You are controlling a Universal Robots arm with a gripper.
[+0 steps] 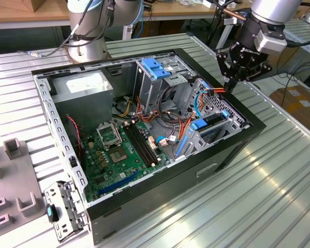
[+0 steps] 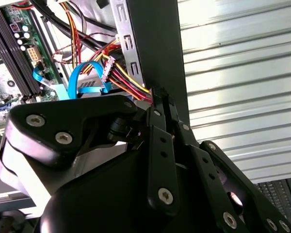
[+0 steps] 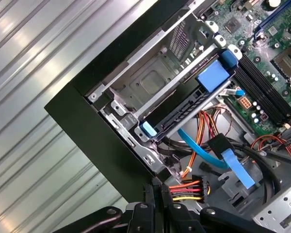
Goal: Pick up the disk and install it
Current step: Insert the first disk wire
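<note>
1. Ribbed metal bench (image 1: 279, 170) is carrying an open computer case (image 1: 232, 150), which is lying on its side with its inside facing up.
2. Inside the case, a green circuit board (image 1: 113, 150) is lying flat, with a grey power box (image 1: 85, 85) sitting at the far corner beside it.
3. The gripper (image 1: 231, 81) is hanging point-down over the case edge at the exterior view's right, above the metal drive cage (image 3: 150, 82).
4. Its fingers (image 2: 157, 104) are nearly closed, with a small gap left between them.
5. A bundle of red, yellow and orange wires (image 3: 184, 187) is running right up to the tips; I cannot tell whether any wire is being pinched.
6. The disk (image 3: 184, 107) is sitting in the lower slot of the drive cage, with its blue side rails showing at both ends, apart from the gripper.
7. The cage slot next to it is standing open, showing bare metal.
8. A flat blue cable (image 3: 235, 167) is trailing between the cage and the wires.
</note>
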